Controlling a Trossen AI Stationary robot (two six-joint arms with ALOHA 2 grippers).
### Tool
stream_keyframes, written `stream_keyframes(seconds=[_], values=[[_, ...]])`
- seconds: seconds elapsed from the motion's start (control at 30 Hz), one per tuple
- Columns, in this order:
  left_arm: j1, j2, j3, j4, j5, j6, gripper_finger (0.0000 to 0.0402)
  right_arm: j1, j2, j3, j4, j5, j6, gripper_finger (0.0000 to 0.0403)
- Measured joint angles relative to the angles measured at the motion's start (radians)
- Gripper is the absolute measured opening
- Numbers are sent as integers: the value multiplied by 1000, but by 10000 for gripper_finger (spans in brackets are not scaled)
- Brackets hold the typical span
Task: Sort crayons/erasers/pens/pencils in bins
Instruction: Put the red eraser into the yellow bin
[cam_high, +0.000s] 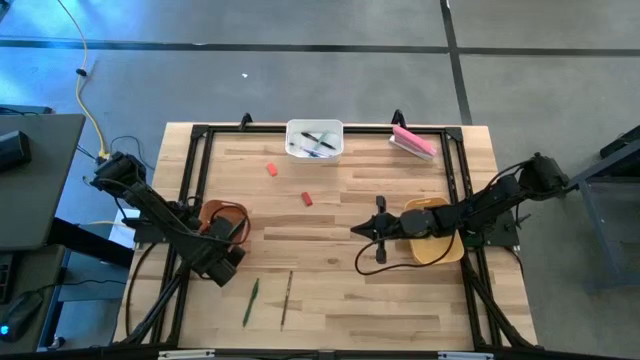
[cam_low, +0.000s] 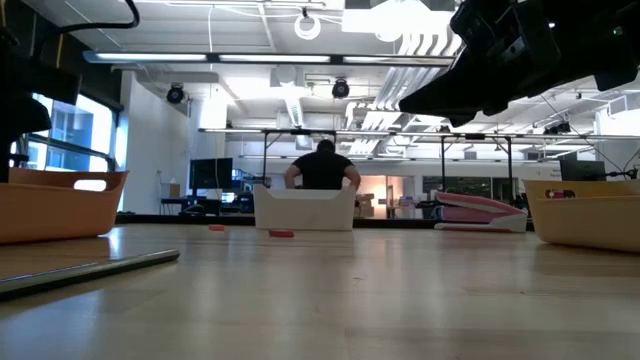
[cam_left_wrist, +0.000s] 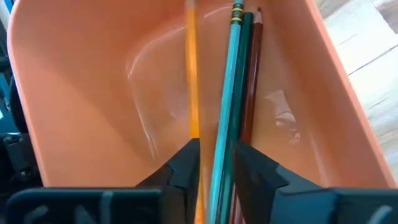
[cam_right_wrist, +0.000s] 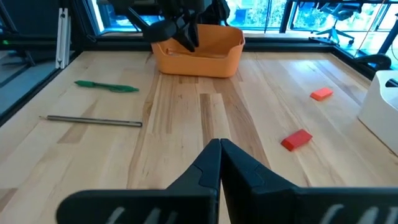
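Wooden counter (cam_high: 400, 290): left tool (cam_left_wrist: 214, 165) over the orange bin (cam_left_wrist: 93, 93) is open and empty above a light, stiff, slippery teal pencil (cam_left_wrist: 227, 106). Right tool (cam_right_wrist: 219, 155) closed, empty.

Bright, even overhead lighting
Ceiling strip lights (cam_low: 300, 58) are glaring above the white bin (cam_low: 305, 210); the near tabletop (cam_low: 330, 300) below it is blurring, and shadows are staying soft

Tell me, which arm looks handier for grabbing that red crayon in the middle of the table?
Probably the right. Its gripper is shut, empty and close to the red crayon, while the left gripper is over the orange-brown bin among pencils.
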Motion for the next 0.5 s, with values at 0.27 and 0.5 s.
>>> stream_keyframes(seconds=[0.27,0.5], values=[[2,-7,73,-61,-25,165,109,0,0,0,-32,0,-12,0],[3,-76,186,-79,-132,419,48,0,0,0,-34,0,-13,0]])
